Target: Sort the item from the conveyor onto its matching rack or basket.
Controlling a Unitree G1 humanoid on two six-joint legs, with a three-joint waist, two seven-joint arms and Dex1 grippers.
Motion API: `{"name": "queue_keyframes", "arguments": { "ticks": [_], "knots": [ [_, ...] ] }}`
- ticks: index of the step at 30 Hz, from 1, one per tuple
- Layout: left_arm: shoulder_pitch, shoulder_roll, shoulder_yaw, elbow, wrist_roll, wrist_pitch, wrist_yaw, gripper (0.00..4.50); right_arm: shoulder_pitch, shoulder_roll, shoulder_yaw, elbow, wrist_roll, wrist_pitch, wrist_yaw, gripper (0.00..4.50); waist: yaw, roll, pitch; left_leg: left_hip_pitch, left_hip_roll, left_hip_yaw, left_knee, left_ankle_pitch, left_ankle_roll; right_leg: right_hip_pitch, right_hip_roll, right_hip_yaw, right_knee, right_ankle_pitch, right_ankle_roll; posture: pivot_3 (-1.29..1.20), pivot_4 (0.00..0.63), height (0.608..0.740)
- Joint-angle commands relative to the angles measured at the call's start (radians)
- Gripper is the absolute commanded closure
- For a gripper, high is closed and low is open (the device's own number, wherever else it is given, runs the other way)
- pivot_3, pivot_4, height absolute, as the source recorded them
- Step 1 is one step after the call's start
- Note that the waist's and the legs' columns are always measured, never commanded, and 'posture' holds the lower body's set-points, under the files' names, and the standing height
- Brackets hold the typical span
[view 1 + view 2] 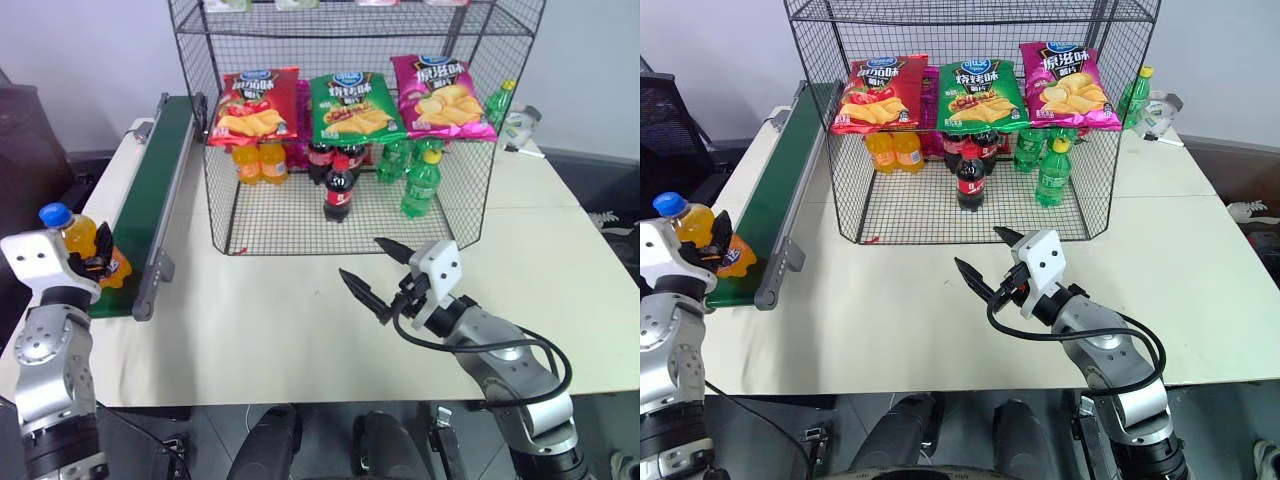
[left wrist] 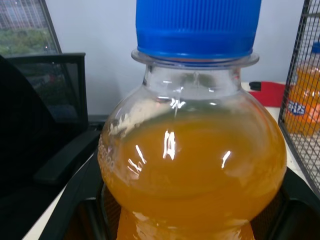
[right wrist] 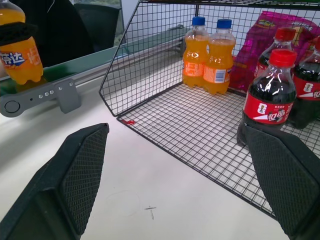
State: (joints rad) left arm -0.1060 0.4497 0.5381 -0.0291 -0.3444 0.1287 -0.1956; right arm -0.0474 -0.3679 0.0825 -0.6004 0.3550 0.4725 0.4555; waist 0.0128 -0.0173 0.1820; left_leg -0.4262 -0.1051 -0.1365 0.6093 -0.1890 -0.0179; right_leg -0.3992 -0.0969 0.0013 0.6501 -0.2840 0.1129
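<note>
The black wire rack (image 1: 350,130) stands at twelve o'clock on the worktop (image 1: 300,320), two orange bottles (image 1: 260,160) already on its floor. The green conveyor (image 1: 150,190) runs along nine o'clock. At its near end the left end effector (image 1: 95,262) pinches the orange soda bottle (image 1: 85,245) around its body. The right end effector (image 1: 380,270) hangs spread at five o'clock. Risks as I judge them: the smooth round bottle slipping, or clipping the rack's wire front on the way in.
</note>
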Motion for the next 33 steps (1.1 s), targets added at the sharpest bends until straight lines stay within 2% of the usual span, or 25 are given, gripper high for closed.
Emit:
{"name": "queue_keyframes", "arguments": {
  "ticks": [1,6,11,15,18,21,28,33],
  "knots": [
    [-0.005,0.019,0.021,-0.049,-0.018,-0.010,-0.009,1.96,-0.006,0.012,0.001,-0.016,0.005,-0.025,0.000,0.00,0.000,0.000,0.000,0.000,0.000,0.000,0.000,0.000,0.000,0.000,0.000,0.000,0.000,0.000,0.000,0.00,0.150,0.740],
    [-0.064,0.042,0.004,-0.138,-0.103,0.032,-0.059,1.96,-0.008,0.013,0.001,-0.018,0.005,-0.023,-0.002,0.00,0.001,-0.001,0.000,0.000,0.000,0.000,0.001,0.000,0.000,0.000,0.000,0.000,0.000,0.000,0.000,0.00,0.150,0.740],
    [-0.112,0.065,-0.110,-0.272,-0.237,0.181,-0.184,1.96,-0.005,0.012,0.000,-0.024,0.005,-0.020,-0.003,0.00,0.000,-0.001,0.000,-0.001,0.000,-0.001,0.002,0.000,0.000,0.001,0.000,-0.001,0.000,0.000,0.000,0.00,0.150,0.740],
    [-0.156,0.042,-0.241,-0.280,-0.209,0.234,-0.201,1.96,0.002,0.012,-0.004,-0.033,0.000,-0.017,-0.016,0.00,-0.006,0.000,0.000,0.000,0.000,0.000,0.001,0.000,0.000,0.001,0.000,0.000,0.000,0.000,0.000,0.00,0.150,0.740],
    [-0.214,-0.015,-0.338,-0.187,-0.120,0.219,-0.159,1.96,0.006,0.011,-0.004,-0.039,-0.001,-0.017,-0.023,0.00,-0.002,0.000,0.001,0.000,0.000,0.000,-0.001,0.000,0.000,0.002,0.001,0.000,0.001,0.001,0.002,0.00,0.150,0.740],
    [-0.294,-0.080,-0.399,-0.011,0.010,0.134,-0.080,1.96,0.011,0.009,-0.006,-0.043,-0.006,-0.019,-0.032,0.00,-0.002,0.000,0.001,-0.001,0.000,0.000,0.000,0.000,0.000,0.003,0.001,0.000,0.001,0.001,0.002,0.00,0.150,0.740],
    [-0.485,-0.210,-0.440,0.405,0.159,-0.146,-0.023,1.96,0.015,0.015,-0.007,-0.053,-0.016,-0.017,-0.057,0.00,0.002,-0.001,0.001,-0.002,-0.001,0.000,0.001,0.001,0.000,0.003,0.001,-0.001,0.001,0.001,0.003,0.00,0.150,0.740],
    [-0.633,-0.267,-0.419,0.724,0.185,-0.321,-0.003,1.96,0.018,0.017,-0.010,-0.062,-0.023,-0.016,-0.077,0.00,0.000,-0.002,0.001,-0.002,-0.002,0.000,0.002,0.000,0.000,0.004,0.001,-0.002,0.001,0.001,0.003,0.00,0.150,0.740]
  ]
}}
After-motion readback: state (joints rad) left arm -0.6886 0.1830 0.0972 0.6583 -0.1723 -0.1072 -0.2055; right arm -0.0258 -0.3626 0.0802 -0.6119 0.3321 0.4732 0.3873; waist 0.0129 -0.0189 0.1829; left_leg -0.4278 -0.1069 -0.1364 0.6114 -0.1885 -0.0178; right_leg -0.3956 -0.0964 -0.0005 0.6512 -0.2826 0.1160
